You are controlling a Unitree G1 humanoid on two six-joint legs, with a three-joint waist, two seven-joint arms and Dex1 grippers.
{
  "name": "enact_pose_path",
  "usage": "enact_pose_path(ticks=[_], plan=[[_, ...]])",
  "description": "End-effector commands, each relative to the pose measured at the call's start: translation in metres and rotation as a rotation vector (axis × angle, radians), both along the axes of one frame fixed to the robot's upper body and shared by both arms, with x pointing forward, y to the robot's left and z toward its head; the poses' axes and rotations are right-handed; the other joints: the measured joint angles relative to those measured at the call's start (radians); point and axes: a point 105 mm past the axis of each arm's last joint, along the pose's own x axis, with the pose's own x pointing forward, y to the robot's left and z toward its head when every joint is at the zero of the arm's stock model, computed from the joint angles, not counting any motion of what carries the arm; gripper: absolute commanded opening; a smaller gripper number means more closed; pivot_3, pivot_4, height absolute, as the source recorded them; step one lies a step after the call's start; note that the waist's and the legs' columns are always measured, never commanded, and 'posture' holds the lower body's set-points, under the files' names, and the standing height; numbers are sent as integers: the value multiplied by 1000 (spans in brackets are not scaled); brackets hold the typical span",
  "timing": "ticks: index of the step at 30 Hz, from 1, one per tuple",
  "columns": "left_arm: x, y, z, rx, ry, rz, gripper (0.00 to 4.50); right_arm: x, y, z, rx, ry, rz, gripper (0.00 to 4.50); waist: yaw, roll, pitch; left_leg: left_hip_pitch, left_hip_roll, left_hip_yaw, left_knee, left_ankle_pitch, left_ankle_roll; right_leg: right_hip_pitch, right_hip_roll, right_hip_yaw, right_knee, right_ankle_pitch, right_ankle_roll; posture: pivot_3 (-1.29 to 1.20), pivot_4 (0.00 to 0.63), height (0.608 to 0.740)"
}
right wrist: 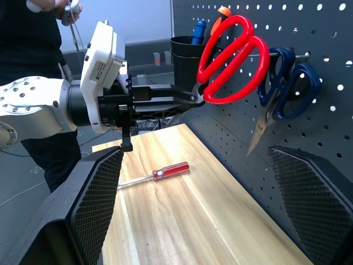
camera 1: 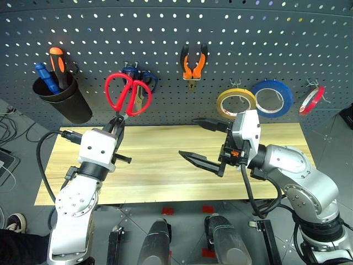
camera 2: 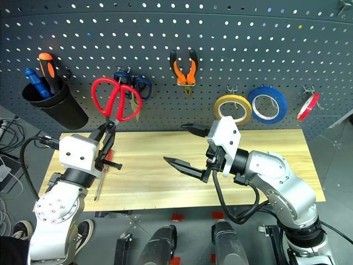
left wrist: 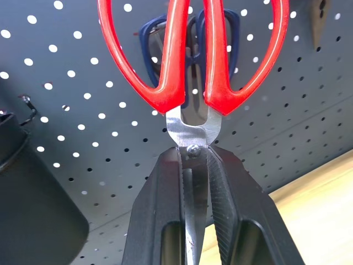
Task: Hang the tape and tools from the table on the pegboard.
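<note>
Left gripper lifts red-handled scissors against pegboard.

A long desk of light yellowish wood planks runs along the foot of a dark pegboard wall. One item lies directly on it: a small screwdriver with a red handle and thin metal shaft, resting flat near the desk's left end, toward its front edge.
</note>
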Motion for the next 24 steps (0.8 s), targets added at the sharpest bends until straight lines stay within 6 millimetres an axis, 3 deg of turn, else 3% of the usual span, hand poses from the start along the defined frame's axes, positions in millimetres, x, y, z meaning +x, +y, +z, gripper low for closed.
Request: enact_pose_path(ticks=[1, 20, 24], plan=[[4, -2, 5, 4, -31, 1, 316, -4, 0, 8, 19, -48, 8, 4500, 0, 0, 0, 0, 0, 0, 0, 0, 0, 0, 0, 0, 0, 0, 0, -27, 304, 740], [38, -6, -16, -64, 66, -12, 316, -2, 2, 14, 52, -50, -7, 4500, -1, 0, 0, 0, 0, 1, 1, 0, 0, 0, 0, 0, 0, 0, 0, -35, 312, 740], [29, -6, -27, -106, 127, -29, 1624, -5, 3, 9, 25, -50, -2, 4500, -3, 0, 0, 0, 0, 1, 1, 0, 0, 0, 0, 0, 0, 0, 0, -40, 315, 740]])
